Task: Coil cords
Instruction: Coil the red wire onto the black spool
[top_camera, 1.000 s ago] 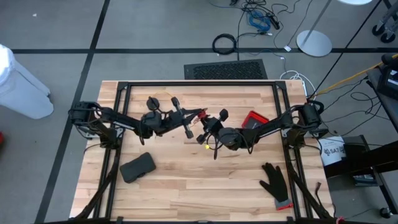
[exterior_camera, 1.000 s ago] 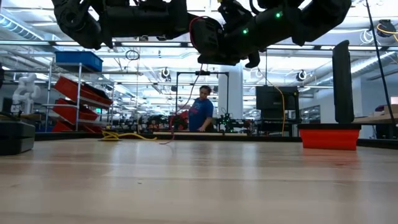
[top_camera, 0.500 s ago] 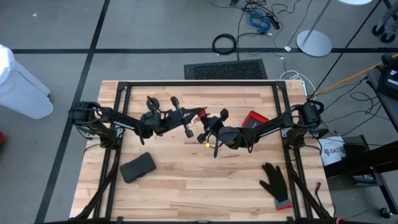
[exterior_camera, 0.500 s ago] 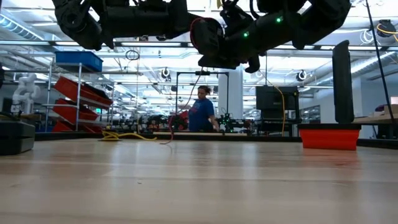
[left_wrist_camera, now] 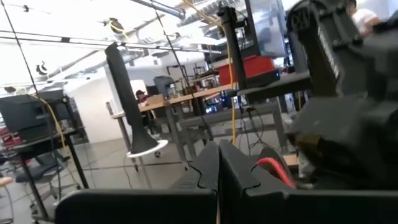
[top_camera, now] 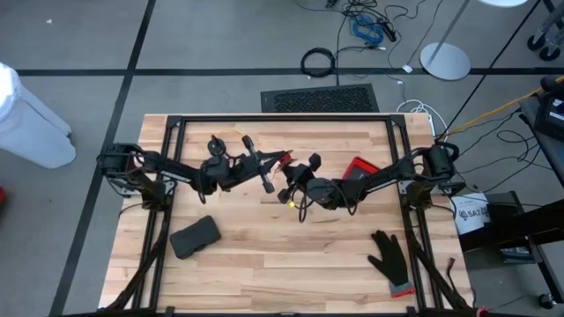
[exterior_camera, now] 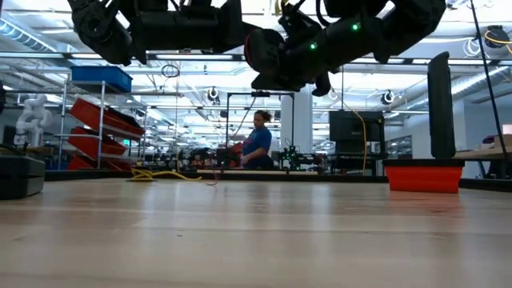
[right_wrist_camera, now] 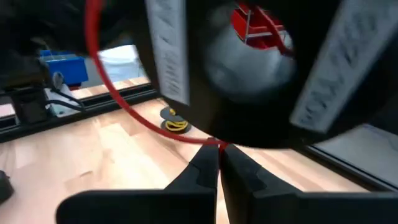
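**user1:** Left claw [top_camera: 267, 175] and right claw [top_camera: 288, 180] met in mid-air over the middle of the tabletop [top_camera: 291, 255], toward the far edge. Both looked pinched closed.

**user2:** Yep, the right one had the red cord [right_wrist_camera: 124, 102] clamped at its tips. Yellow-tan cord [right_wrist_camera: 174, 122] lay coiled by the far edge.

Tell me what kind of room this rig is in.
Likely a large robotics lab or workshop: rows of workbenches behind the table, red bins on shelving, loose cables on the floor, and a person working at a bench.
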### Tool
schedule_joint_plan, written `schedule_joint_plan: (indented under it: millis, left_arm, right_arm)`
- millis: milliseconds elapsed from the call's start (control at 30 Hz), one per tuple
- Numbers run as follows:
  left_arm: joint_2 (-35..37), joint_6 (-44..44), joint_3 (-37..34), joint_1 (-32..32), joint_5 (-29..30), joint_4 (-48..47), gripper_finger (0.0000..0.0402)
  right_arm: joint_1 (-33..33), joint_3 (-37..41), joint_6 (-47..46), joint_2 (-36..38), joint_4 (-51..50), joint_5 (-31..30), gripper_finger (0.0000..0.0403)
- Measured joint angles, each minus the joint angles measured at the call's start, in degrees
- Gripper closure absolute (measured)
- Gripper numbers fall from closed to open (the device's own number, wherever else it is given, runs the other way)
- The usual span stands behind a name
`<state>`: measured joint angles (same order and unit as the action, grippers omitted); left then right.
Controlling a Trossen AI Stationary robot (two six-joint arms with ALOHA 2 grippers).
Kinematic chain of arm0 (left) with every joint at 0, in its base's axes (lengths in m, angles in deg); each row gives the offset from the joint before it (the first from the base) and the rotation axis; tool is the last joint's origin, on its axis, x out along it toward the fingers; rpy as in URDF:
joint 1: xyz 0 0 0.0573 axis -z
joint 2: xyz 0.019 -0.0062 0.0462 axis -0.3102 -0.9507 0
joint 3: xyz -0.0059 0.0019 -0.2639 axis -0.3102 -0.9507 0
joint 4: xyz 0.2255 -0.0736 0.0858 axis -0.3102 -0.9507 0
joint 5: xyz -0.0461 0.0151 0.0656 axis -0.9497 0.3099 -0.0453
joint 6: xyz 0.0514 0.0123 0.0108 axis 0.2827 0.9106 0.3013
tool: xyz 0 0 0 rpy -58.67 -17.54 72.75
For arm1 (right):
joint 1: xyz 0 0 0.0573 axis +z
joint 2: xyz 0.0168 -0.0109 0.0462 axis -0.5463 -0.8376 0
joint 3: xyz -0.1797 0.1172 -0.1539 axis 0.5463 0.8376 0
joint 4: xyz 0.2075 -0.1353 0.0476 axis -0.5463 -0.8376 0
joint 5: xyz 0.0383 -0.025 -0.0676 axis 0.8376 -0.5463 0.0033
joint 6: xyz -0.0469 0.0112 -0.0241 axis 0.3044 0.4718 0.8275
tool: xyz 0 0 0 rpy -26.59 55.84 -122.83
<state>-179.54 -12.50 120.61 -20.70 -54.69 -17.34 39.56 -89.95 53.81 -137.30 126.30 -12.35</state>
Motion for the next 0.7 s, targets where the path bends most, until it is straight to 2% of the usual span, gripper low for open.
schedule_joint_plan:
  millis: [133, 400, 700]
  left_arm:
    - [0.1, 0.3, 0.0, -0.3, -0.2, -1.8, 0.0401]
    - [0.2, 1.4, -0.5, -0.7, -1.0, -4.0, 0.0401]
    - [0.1, 3.0, -0.5, -0.8, -0.9, -9.5, 0.0401]
  right_arm:
    - [1.0, -2.9, 1.0, 0.0, -3.4, -0.1, 0.0403]
    - [3.1, -8.7, 1.1, -0.1, -17.6, -2.5, 0.0403]
    - [4.1, -18.6, -0.1, -0.2, -40.2, -0.9, 0.0402]
